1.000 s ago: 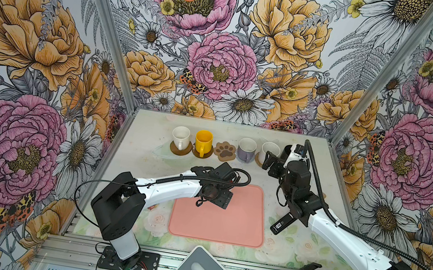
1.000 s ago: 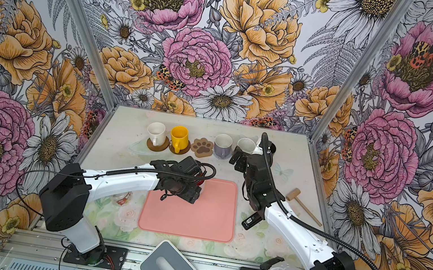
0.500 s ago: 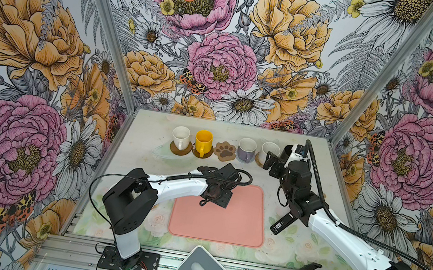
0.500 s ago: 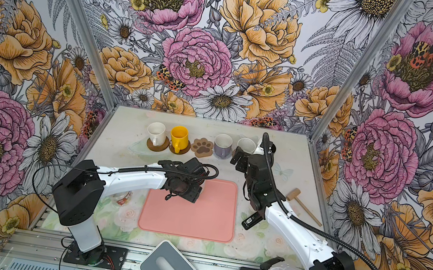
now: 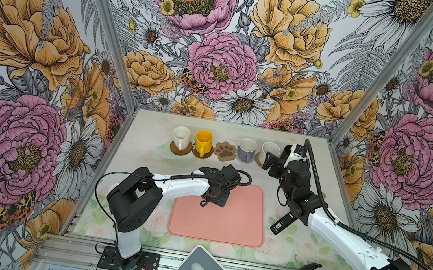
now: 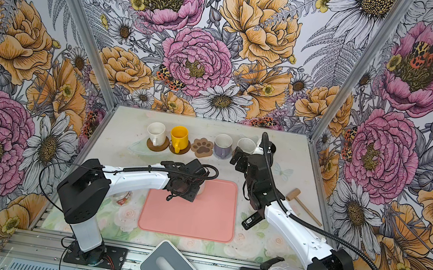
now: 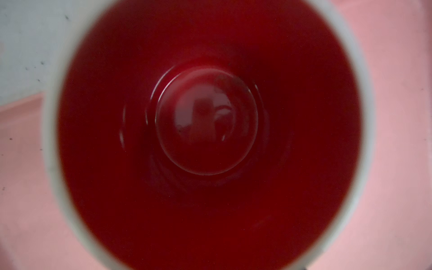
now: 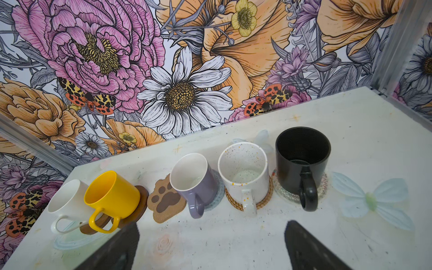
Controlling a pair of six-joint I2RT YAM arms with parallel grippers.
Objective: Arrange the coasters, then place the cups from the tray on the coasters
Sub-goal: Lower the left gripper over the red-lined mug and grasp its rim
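Right wrist view shows you five cups (image 8: 243,168) standing on coasters (image 8: 265,198), the paw coaster (image 8: 167,201) bare and the right gripper (image 8: 210,247) spread and empty, while the red-lined cup (image 7: 205,121) sits on the tray (image 5: 223,226) under the left gripper (image 5: 216,197) (its jaws are hidden, so you cannot tell their state).

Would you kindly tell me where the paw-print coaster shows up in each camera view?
In a top view: paw-print coaster in the back row, bare, between the yellow mug and lavender mug.
In a top view: same slot.
Left wrist: absent; the red-lined mug fills it.
Right wrist: between those same two mugs.
Shared landmark: the yellow mug.
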